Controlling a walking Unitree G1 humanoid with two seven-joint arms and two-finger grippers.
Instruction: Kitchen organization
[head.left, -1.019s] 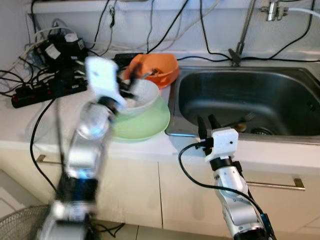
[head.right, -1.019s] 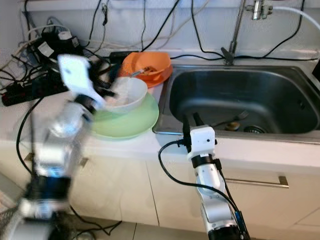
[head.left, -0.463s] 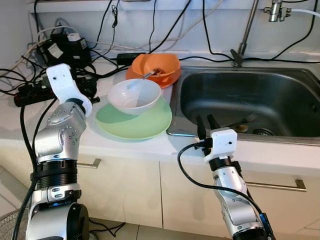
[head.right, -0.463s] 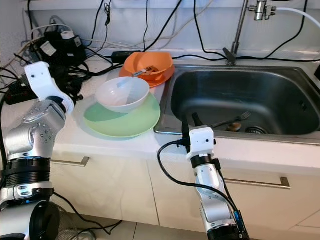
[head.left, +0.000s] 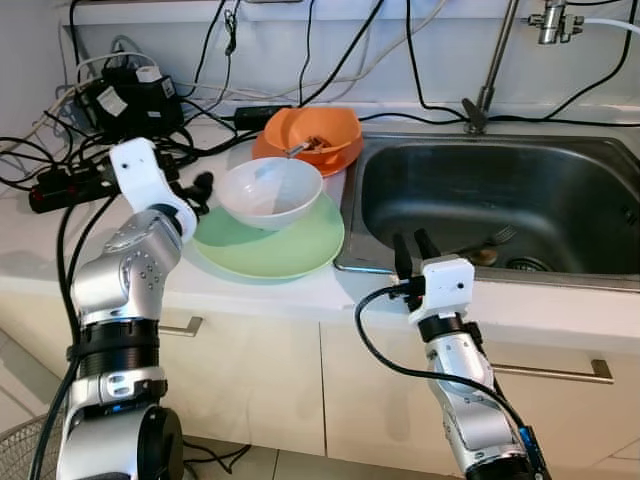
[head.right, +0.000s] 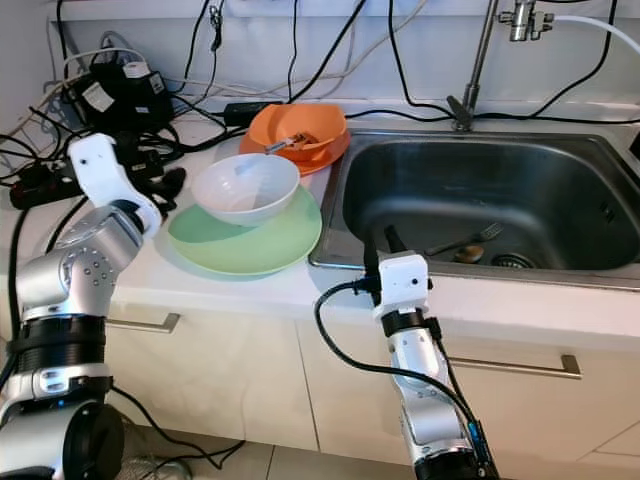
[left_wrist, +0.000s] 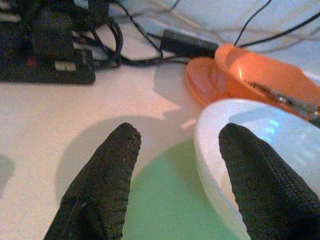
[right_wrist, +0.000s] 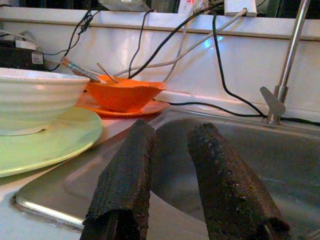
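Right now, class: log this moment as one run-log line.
left gripper: open, beside white bowl | bowl: on green plate | right gripper: open, at sink edge | orange bowl: behind

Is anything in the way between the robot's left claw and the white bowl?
Nothing visible. The left gripper is open right beside the round white bowl on the pale green plate, with one finger at the rim.

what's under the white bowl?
The white bowl sits on a green plate, toward its back edge. The plate rests on the counter. The plate's surface beneath the bowl's base is hidden. The left tool hovers open beside the bowl.
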